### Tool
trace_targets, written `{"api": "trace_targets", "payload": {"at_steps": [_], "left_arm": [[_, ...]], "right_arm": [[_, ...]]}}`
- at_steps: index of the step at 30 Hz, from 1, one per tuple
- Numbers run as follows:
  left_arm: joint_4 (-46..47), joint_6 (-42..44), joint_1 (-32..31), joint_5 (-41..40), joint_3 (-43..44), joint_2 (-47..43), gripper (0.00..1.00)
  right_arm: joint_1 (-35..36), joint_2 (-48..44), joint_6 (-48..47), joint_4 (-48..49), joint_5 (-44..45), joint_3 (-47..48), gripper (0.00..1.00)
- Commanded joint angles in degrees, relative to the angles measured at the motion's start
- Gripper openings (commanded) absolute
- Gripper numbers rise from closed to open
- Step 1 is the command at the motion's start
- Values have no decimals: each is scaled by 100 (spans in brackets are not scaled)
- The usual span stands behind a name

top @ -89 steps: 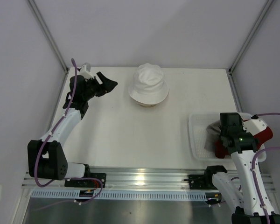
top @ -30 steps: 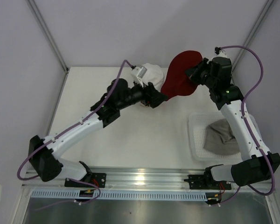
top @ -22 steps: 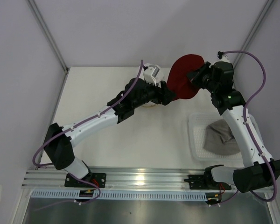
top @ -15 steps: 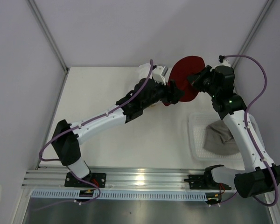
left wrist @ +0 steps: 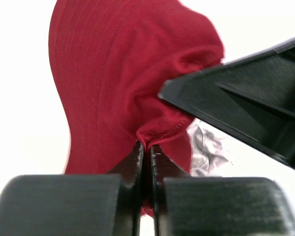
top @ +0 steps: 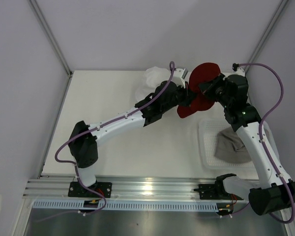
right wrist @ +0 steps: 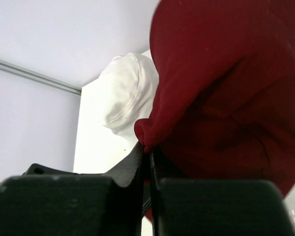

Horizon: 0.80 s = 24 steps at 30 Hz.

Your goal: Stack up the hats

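The left gripper (left wrist: 144, 147) and right gripper (right wrist: 147, 150) each clench the dark red fabric bucket hat (top: 200, 74), aloft beside the cream-white fabric bucket hat (right wrist: 125, 91). The overhead view shows the grey fabric bucket hat (top: 231, 145) in the white plastic mesh basket (top: 203, 142).

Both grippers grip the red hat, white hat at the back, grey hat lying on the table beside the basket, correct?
No: the top view shows the grey hat lying inside the white basket, not beside it. The rest holds: left gripper and right gripper both pinch the red hat, and the white hat is at the back.
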Motion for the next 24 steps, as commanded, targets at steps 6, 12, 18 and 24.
{"api": "trace_targets", "payload": {"at_steps": [6,12,18,24], "left_arm": [[-294,-129,356,945,478,-404,1],[-276,-1262,901,1816,505,-555,1],[32,-2108,1218,2046,627,-686,1],[-267,-2169,1438,2467,1085,-888,1]], "right_arm": [[-18,-197,-1037,-22,-151,333,78],[-377,-732,-1373,-524,1017,562,99],[-1011,-1418,-1127,-358,1072,-193,99],[-1143,-1700,-1416,1300,178,-1579,99]]}}
